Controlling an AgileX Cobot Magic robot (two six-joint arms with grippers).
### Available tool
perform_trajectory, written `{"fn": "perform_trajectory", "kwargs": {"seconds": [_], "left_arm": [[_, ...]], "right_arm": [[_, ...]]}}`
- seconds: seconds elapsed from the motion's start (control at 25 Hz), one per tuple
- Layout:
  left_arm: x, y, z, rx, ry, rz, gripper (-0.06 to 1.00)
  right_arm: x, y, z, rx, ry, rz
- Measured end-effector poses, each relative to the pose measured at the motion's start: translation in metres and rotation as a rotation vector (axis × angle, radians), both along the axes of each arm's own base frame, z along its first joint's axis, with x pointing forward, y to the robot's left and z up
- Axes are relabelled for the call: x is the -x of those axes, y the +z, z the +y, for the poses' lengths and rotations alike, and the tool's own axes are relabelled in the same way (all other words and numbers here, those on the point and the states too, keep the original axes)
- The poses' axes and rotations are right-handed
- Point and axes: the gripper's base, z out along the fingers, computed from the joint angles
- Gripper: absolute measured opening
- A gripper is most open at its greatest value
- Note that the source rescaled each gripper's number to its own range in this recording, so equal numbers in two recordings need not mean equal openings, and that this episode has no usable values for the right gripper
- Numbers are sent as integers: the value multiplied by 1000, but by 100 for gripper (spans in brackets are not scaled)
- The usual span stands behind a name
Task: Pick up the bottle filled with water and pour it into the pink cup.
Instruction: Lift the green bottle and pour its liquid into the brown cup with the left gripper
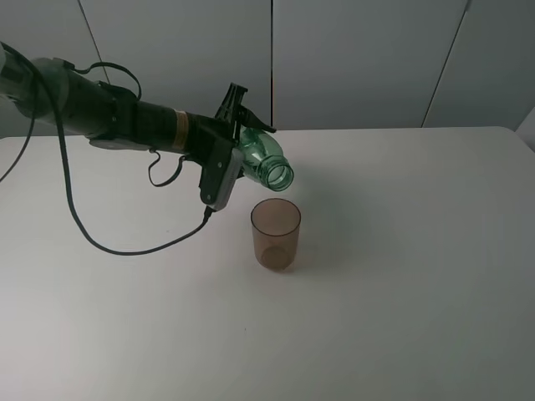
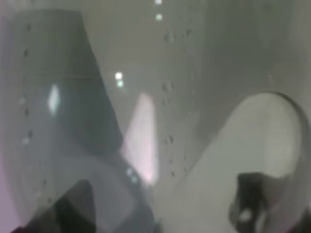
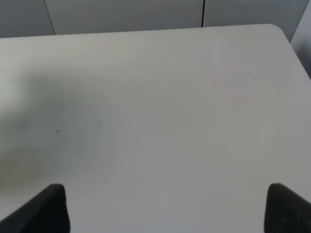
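The left arm [image 1: 100, 113] reaches in from the left side over the white table [image 1: 401, 309]. The left gripper [image 1: 240, 134] is clenched on the green bottle [image 1: 267, 160], with its jaws closed around the body of the bottle. The bottle is in the air, strongly tilted and almost lying. Its open mouth, without cap, points to the right and downward. The mouth hangs just above the pink cup [image 1: 276, 234], over the rim on the far side, and it does not touch the cup. The pink cup stands upright on the table near the middle. Whether there is water in it, I cannot tell. A black cable [image 1: 84, 225] hangs from the arm in a loop and goes to the wrist. In the left wrist view the clear wall of the bottle [image 2: 170, 121] fills nearly the whole picture, very near and blurred, with small drops on it. The right gripper [image 3: 165, 208] is released. Its two dark fingertips [image 3: 48, 208] stand far from each other with only bare table [image 3: 155, 97] between them, and it grasps nothing. It does not appear in the high view.
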Motion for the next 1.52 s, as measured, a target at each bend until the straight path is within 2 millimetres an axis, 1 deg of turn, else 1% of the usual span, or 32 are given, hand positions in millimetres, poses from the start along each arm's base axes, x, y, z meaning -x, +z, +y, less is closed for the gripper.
{"fn": "perform_trajectory", "kwargs": {"seconds": [0.12,0.48,0.64,0.84,1.12,1.52], "left_arm": [[1,-1,0,-18,-27,-13,0],[2,-2,-1,-95,-106,-152,0],[2,0,-4,-100,-113,-207,0],[0,1,-4,-91,-98,-221,0],[-1,16,-4,-78,-89,-274,0],[-1,18,-4,-117,-125,-366,0]], "right_arm": [[0,0,0,0,0,0],[0,0,0,0,0,0],[0,0,0,0,0,0],[0,0,0,0,0,0],[0,0,0,0,0,0],[0,0,0,0,0,0]]}}
